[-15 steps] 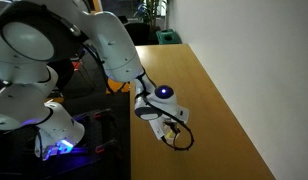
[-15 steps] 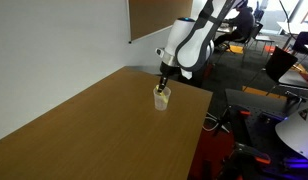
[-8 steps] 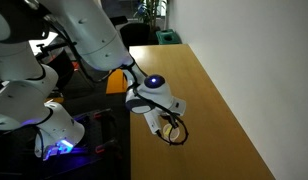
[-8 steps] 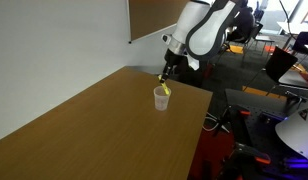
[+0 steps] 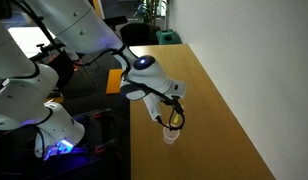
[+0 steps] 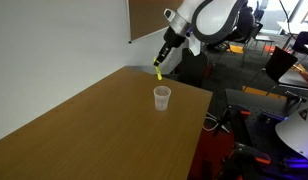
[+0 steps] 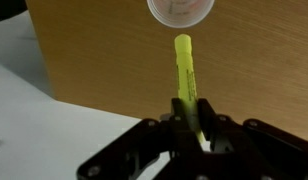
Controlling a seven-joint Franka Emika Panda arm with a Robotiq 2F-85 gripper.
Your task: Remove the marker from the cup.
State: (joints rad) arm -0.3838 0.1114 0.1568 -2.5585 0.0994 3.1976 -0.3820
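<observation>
Firmly clamped in pincer, marker hangs above cup, apart.

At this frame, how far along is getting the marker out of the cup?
Done: the marker is clear of the cup and hangs above it in an exterior view; the wrist view shows the cup's inside empty. In hand: the gripper is shut on the marker's end, well above the table. Left: probably only setting the marker down somewhere and releasing it.

Above the cup, marker; cup on table.
</observation>
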